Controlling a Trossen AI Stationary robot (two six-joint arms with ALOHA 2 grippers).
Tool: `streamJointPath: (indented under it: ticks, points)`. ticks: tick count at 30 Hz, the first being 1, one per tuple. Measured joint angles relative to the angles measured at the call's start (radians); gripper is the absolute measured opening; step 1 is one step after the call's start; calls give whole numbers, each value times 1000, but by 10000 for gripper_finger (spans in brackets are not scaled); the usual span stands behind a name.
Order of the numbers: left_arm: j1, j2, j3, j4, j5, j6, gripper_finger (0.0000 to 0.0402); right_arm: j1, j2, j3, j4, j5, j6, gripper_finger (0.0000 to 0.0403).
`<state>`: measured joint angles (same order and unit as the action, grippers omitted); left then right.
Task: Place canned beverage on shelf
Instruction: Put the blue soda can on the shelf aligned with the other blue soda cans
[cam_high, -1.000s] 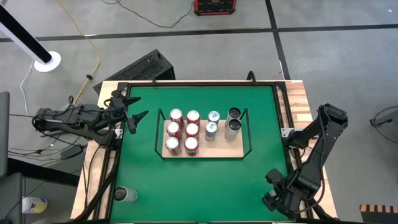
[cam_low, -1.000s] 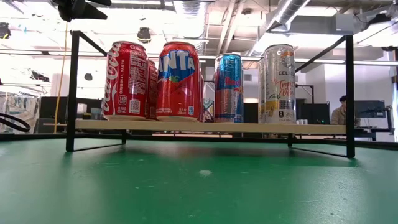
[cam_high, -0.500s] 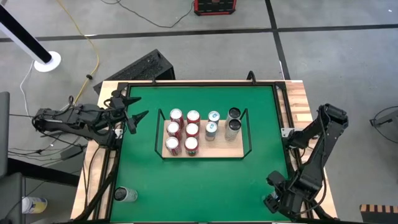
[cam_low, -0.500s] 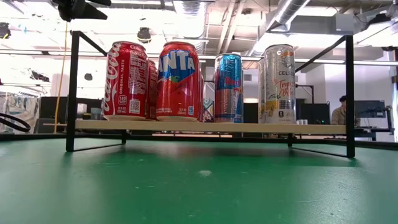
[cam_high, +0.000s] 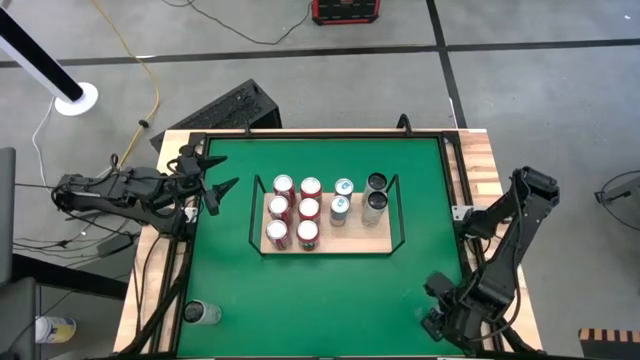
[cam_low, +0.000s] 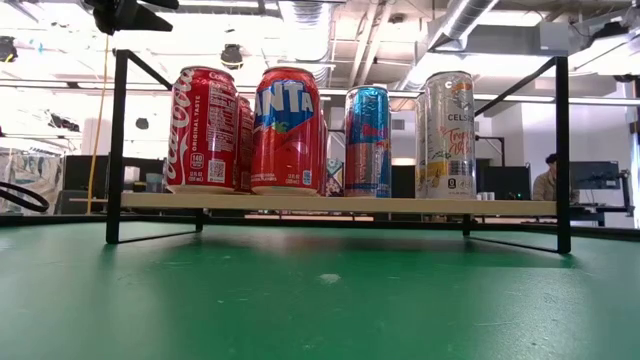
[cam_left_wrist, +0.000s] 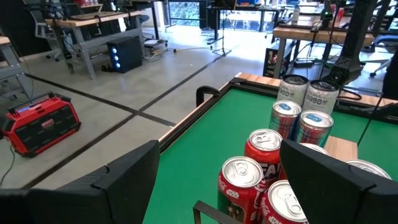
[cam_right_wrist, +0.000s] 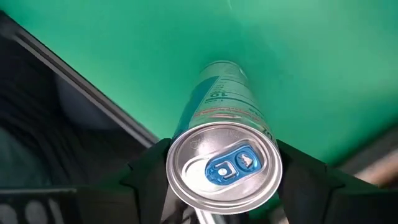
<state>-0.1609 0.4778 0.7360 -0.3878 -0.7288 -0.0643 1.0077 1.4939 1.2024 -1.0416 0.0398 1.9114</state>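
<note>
The shelf (cam_high: 352, 241) is a light-wood board with black wire rails in the middle of the green table. Several cans stand on it: red ones (cam_high: 308, 210) at its left, blue-silver ones (cam_high: 341, 198) and pale ones (cam_high: 375, 205) toward its right. It also shows in the low view (cam_low: 340, 204). My right gripper (cam_high: 437, 292) is at the table's near right corner, shut on a silver-blue can (cam_right_wrist: 224, 124); in the high view the arm hides this can. My left gripper (cam_high: 222, 188) hangs open and empty left of the shelf, facing the cans (cam_left_wrist: 219, 149). My right gripper holds the silver-blue can by its upper end, just below the top rim (cam_right_wrist: 186, 186), pinched between the two fingers (cam_right_wrist: 146, 171), one on each side. The fingers run along the can, its top toward the wrist. Whether its lower end rests on the table cannot be told.
Another can (cam_high: 200, 313) sits at the table's near left corner. The table has a raised black frame and wooden edges (cam_high: 480, 160). The shelf's near right part is bare board. Open green surface lies between the shelf and the near edge.
</note>
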Motion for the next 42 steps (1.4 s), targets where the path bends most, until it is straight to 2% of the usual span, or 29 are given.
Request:
streamJointPath:
  ticks: [6, 9, 17, 22, 29, 42]
  points:
    - [0, 0, 0, 0, 0, 1, 320, -112, 1, 79, 5, 191, -291, 265]
    - [0, 0, 0, 0, 0, 3, 320, -208, 1, 127, 6, 232, -489, 265]
    - [0, 0, 0, -13, 0, 6, 320, -540, 1, 231, 2, 157, -1006, 265]
    - [0, 0, 0, -27, 0, 7, 320, -732, -1, 256, -2, 55, -1215, 265]
    - [0, 0, 0, -35, 0, 16, 320, -857, 0, 255, -102, -63, -1301, 265]
    - [0, 0, 0, -33, -11, 19, 320, -867, 0, 255, -223, -81, -1311, 265]
